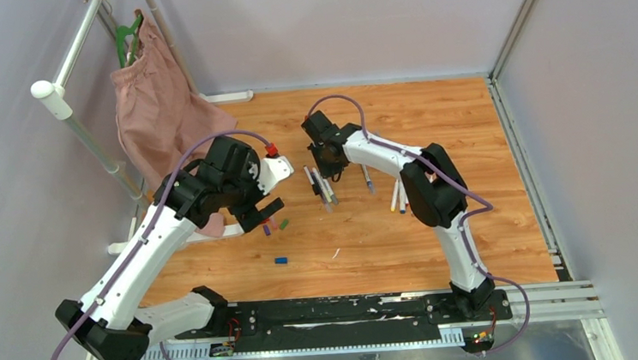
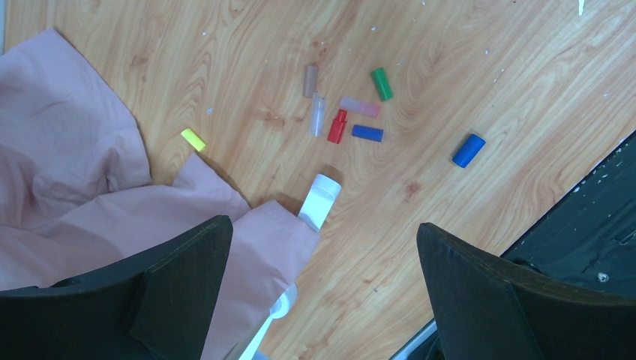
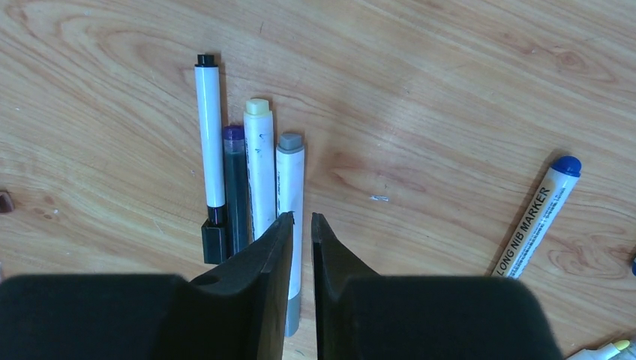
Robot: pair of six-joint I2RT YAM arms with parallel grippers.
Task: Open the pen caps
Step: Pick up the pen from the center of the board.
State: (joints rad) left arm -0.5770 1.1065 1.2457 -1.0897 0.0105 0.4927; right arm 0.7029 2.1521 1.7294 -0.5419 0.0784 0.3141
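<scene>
Left gripper (image 2: 322, 229) gapes wide beside the cloth (image 2: 90, 187). The caps (image 2: 337, 126) lie scattered beyond its fingertips, right of the cloth. Right gripper (image 3: 301, 217) is nearly closed just over a grey-tipped pen (image 3: 291, 172), not holding it.

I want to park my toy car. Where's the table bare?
Bare wood: far right, between the loose white marker pens and the wooden table's right edge; and in front, between the small blue plastic cap and the black base rail. Crowded: the cluster of coloured plastic caps, the row of four pens.
</scene>
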